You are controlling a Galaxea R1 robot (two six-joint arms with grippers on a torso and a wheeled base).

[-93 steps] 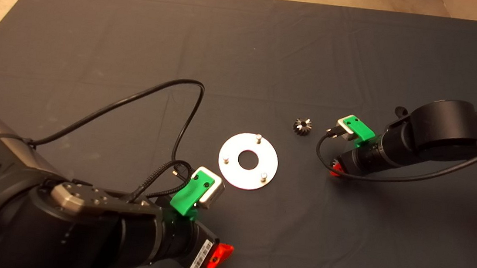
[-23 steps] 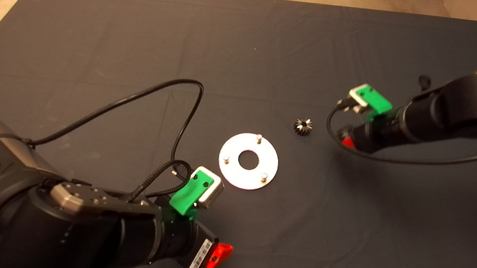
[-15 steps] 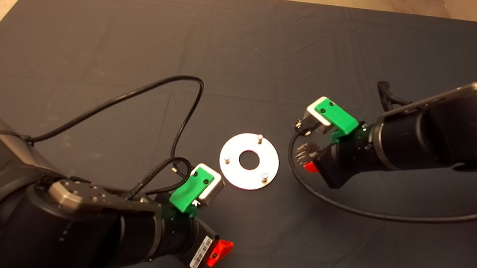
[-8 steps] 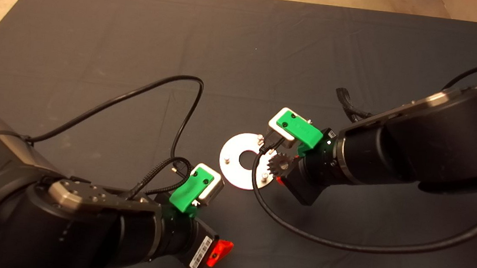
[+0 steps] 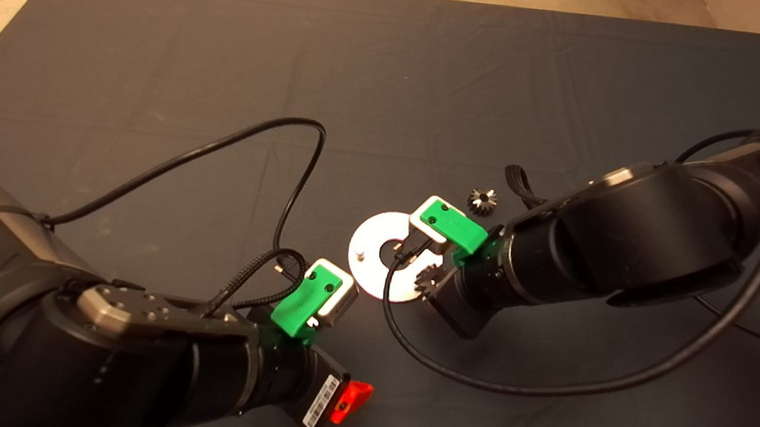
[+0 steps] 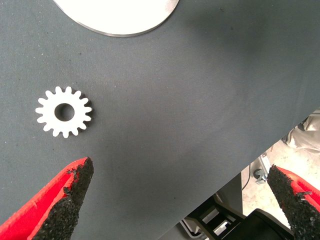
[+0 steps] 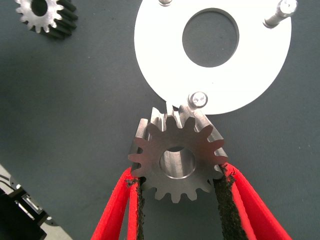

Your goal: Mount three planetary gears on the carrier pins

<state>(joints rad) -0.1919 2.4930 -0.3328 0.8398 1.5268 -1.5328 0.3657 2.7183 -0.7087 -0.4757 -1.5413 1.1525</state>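
Note:
My right gripper (image 7: 178, 172) is shut on a silver planetary gear (image 7: 177, 157), held flat over the rim of the shiny carrier disc (image 7: 250, 75). The nearest carrier pin (image 7: 198, 99) shows just past the gear's teeth, not under its hole. Two more pins (image 7: 280, 12) stand bare on the disc. In the head view the right gripper (image 5: 432, 288) covers the disc's (image 5: 368, 268) right side. A second, darker gear (image 5: 482, 200) lies on the mat beyond the disc. A third gear (image 6: 64, 112) lies flat ahead of my open left gripper (image 6: 180, 200).
The left arm rests at the lower left with its gripper (image 5: 344, 402) near the mat's front. A black cable (image 5: 301, 164) loops over the mat left of the disc, and the right arm's cable (image 5: 510, 386) hangs in front.
The right arm has swung left from the mat's right side, carrying a gear over the disc's near edge. The left arm and the dark gear have stayed put.

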